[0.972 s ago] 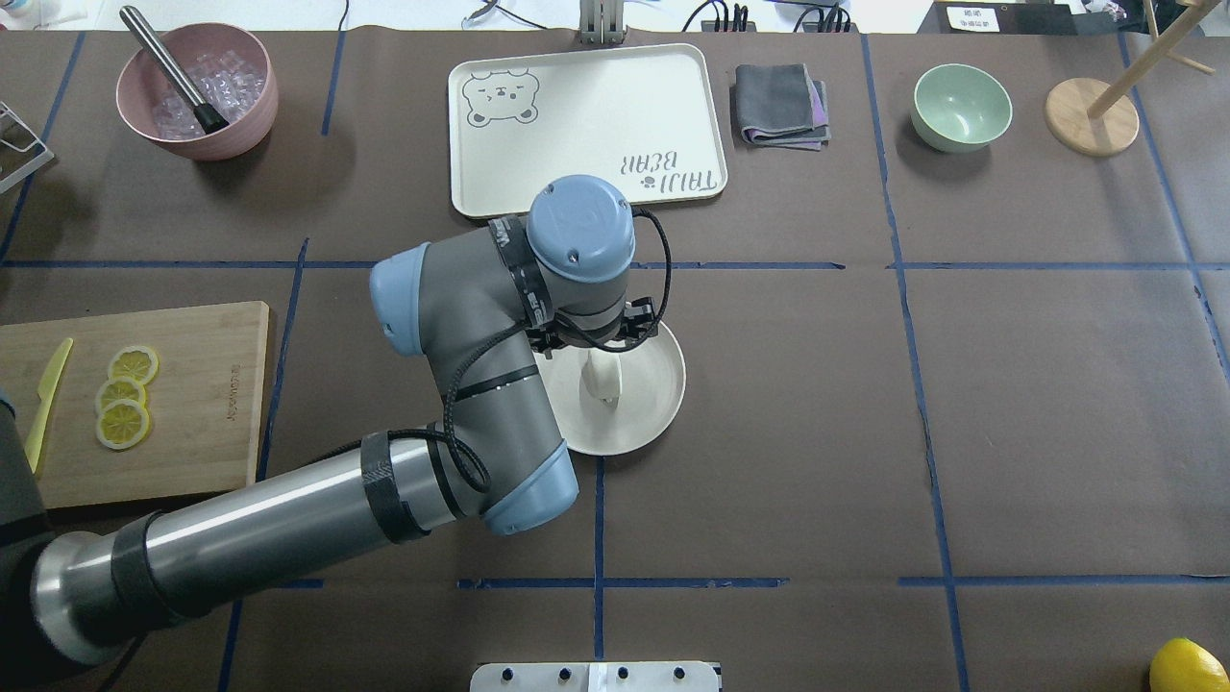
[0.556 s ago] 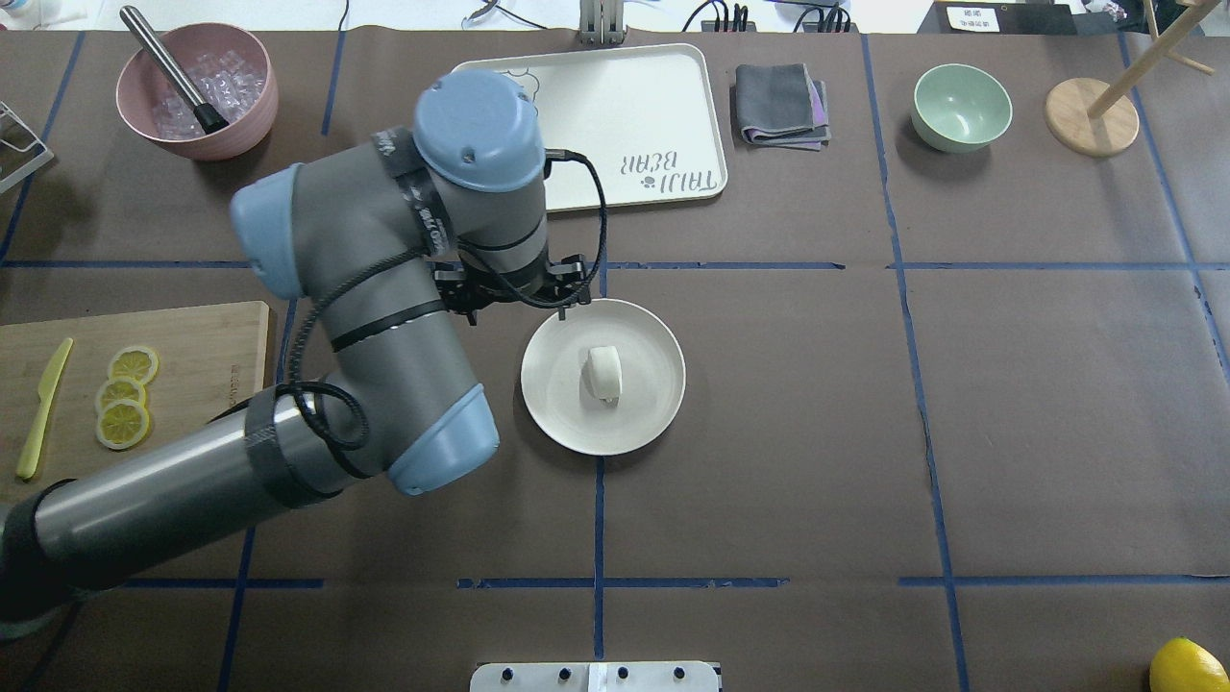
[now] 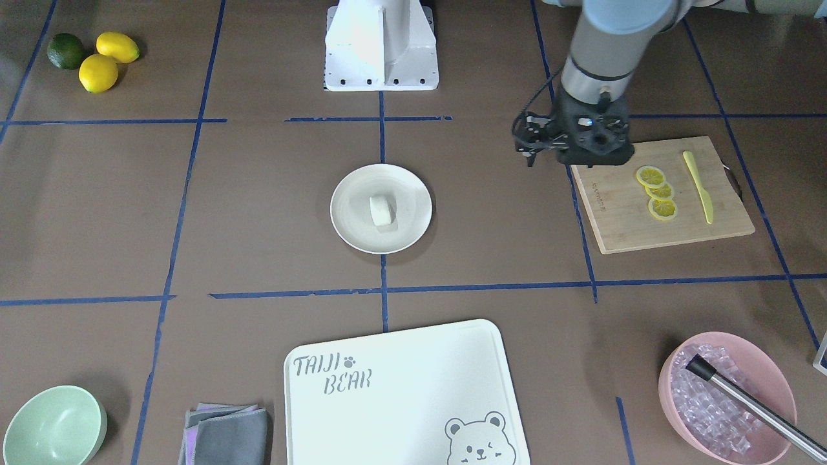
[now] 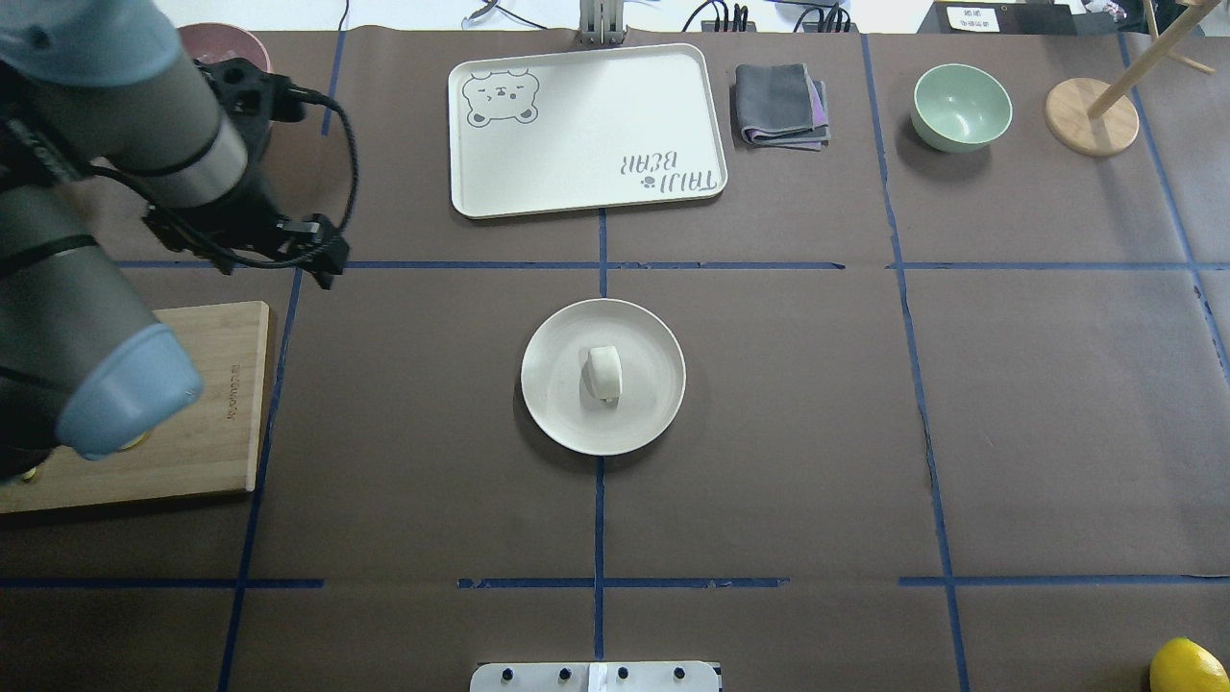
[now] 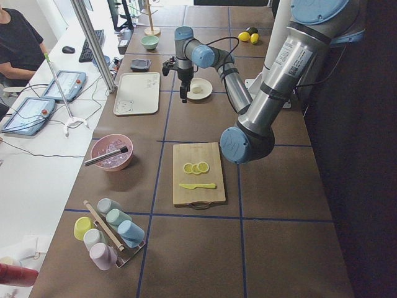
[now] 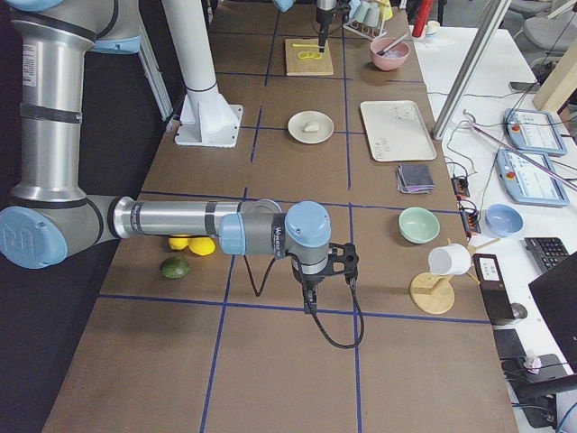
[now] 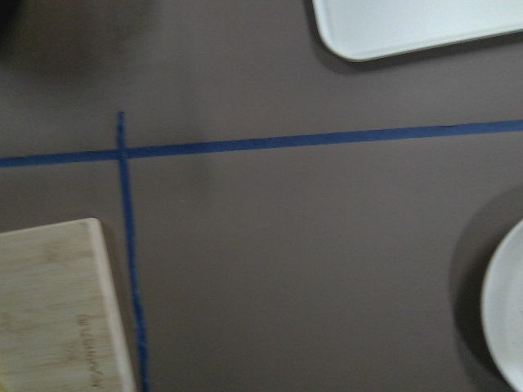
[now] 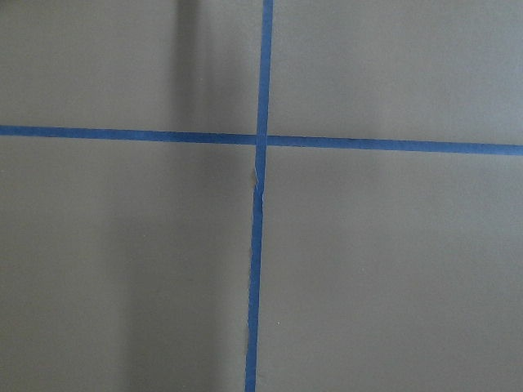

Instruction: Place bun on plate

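The small white bun [image 4: 603, 373] [image 3: 381, 210] lies near the middle of the round cream plate [image 4: 646, 406] [image 3: 408, 227], with nothing touching it. My left gripper [image 4: 309, 252] [image 3: 585, 155] hangs well off to the plate's left, above the far corner of the cutting board [image 3: 620, 219]. Its fingers are wide open. The left wrist view shows brown table, a corner of the white tray, the board's corner and the plate's rim [image 7: 500, 304]. My right gripper [image 6: 311, 296] shows only in the exterior right view, far from the plate; I cannot tell its state.
A bear-printed tray [image 4: 586, 125] lies behind the plate, with a folded cloth [image 4: 780, 104], a mint bowl [image 4: 961, 106] and a wooden stand [image 4: 1091, 115] to its right. Lemon slices [image 3: 658, 192] and a yellow knife [image 3: 699, 187] rest on the board. A pink ice bowl [image 3: 723, 394] stands beyond it.
My left arm has swung away from above the plate, to the left and towards the table's far side. The bun has stayed on the plate.
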Controlling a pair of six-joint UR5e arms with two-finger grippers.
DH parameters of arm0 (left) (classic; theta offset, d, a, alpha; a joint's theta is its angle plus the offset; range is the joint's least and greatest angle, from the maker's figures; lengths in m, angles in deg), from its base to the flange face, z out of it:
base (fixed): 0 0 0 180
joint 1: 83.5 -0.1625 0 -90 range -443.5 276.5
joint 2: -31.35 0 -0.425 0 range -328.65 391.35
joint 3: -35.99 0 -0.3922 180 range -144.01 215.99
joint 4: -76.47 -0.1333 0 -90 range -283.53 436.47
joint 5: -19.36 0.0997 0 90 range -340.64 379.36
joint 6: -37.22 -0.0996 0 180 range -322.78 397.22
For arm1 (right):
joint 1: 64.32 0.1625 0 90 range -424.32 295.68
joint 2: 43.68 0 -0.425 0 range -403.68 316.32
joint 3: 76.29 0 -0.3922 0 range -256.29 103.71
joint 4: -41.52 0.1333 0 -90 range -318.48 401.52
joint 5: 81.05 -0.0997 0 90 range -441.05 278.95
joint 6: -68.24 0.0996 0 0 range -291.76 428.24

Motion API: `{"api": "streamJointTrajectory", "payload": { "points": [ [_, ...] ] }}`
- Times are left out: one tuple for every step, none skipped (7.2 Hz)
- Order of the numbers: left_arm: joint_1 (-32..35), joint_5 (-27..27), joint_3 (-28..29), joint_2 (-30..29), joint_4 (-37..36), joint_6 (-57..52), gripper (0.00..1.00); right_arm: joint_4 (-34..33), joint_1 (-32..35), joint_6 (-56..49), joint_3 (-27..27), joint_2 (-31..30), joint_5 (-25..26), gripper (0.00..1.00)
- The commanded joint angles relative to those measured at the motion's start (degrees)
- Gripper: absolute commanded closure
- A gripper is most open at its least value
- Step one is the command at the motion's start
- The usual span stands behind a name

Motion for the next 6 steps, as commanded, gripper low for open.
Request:
{"api": "streamJointTrajectory", "payload": {
  "points": [
    [11.5,-4.4,-1.7,10.1,-0.1,-17.9,0.00,0.0,0.0,0.0,-1.8,1.4,-0.4,0.00],
    [16.1,-4.5,-1.1,13.5,0.1,-23.6,0.00,0.0,0.0,0.0,-1.8,1.4,-0.4,0.00],
    [21.9,-6.9,1.3,16.2,0.0,-32.6,0.00,0.0,0.0,0.0,-1.9,1.4,-0.4,0.00],
    [28.0,-11.4,7.0,18.5,0.2,-40.4,0.00,0.2,0.0,0.0,-2.3,1.4,-0.5,0.00],
    [32.2,-12.6,13.3,19.6,0.8,-49.6,0.00,0.2,0.0,-0.1,-2.3,1.4,-0.5,0.00],
    [35.5,-12.6,20.6,19.8,3.5,-53.9,0.00,0.2,0.0,-0.1,-2.3,1.4,-0.5,0.00]
  ]
}}
